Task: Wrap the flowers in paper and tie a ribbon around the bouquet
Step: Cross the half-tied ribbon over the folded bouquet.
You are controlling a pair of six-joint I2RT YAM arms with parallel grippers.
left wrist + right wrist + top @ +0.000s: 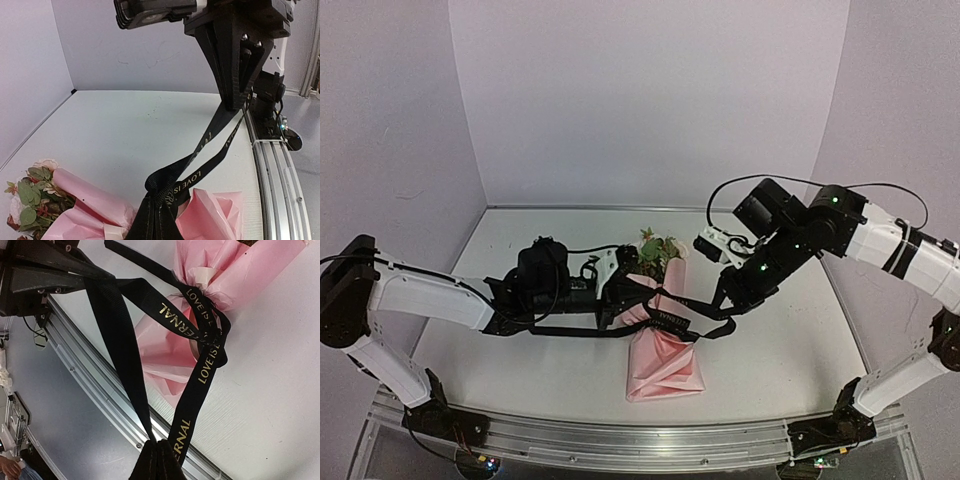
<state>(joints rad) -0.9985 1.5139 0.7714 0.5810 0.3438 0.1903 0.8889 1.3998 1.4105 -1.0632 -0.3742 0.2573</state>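
Note:
The bouquet lies mid-table, its pink paper (665, 365) wrapped as a cone round the flowers (658, 248). The black lettered ribbon (672, 320) is crossed in a knot round the cone's waist. My left gripper (618, 308) is shut on one ribbon end just left of the cone. My right gripper (725, 312) is shut on another strand just right of it. In the left wrist view the left gripper (157, 197) pinches bunched ribbon (200, 172) beside the paper (215, 212) and flowers (30, 200). In the right wrist view the right gripper (161, 444) clamps the ribbon (200, 375) below the paper (165, 340).
Grey walls close in the white table (520, 350) at the back and both sides. An aluminium rail (620, 445) runs along the near edge, with both arm bases on it. The left arm's black cables (575, 250) hang near the bouquet.

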